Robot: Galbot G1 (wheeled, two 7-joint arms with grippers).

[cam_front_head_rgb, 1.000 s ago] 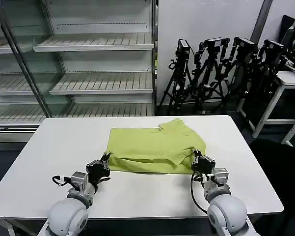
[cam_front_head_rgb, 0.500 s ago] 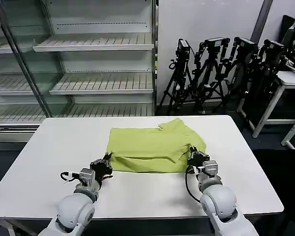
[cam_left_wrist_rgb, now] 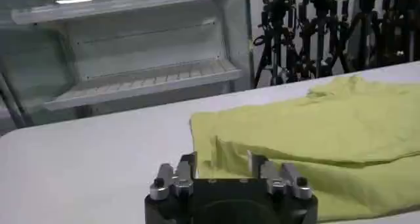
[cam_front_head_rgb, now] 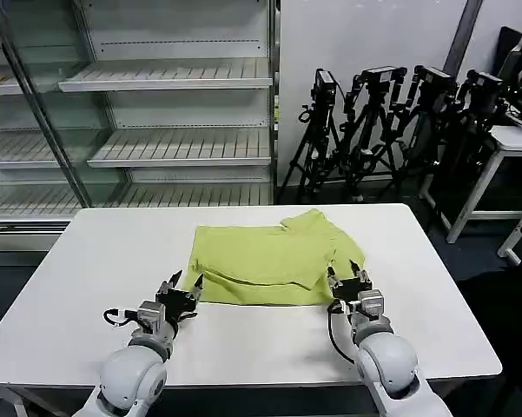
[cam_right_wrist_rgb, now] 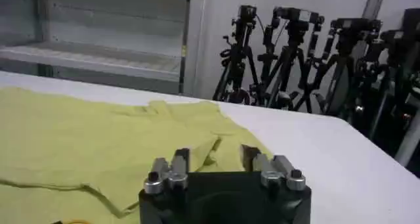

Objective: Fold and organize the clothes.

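Just beyond both open, empty jaws, left gripper (cam_front_head_rgb: pixel 181 286) & right gripper (cam_front_head_rgb: pixel 348 281): folded T-shirt (cam_front_head_rgb: pixel 269 259).

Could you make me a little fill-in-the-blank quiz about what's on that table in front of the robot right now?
1. The T-shirt lying folded on the white table is coloured ____.
2. The left gripper and the right gripper both have their fingers ____.
3. Each gripper sits at a near ____ of the folded shirt.
4. Behind the table, on the robot's right, stand several black camera ____.

Missing words: yellow-green; open; corner; tripods
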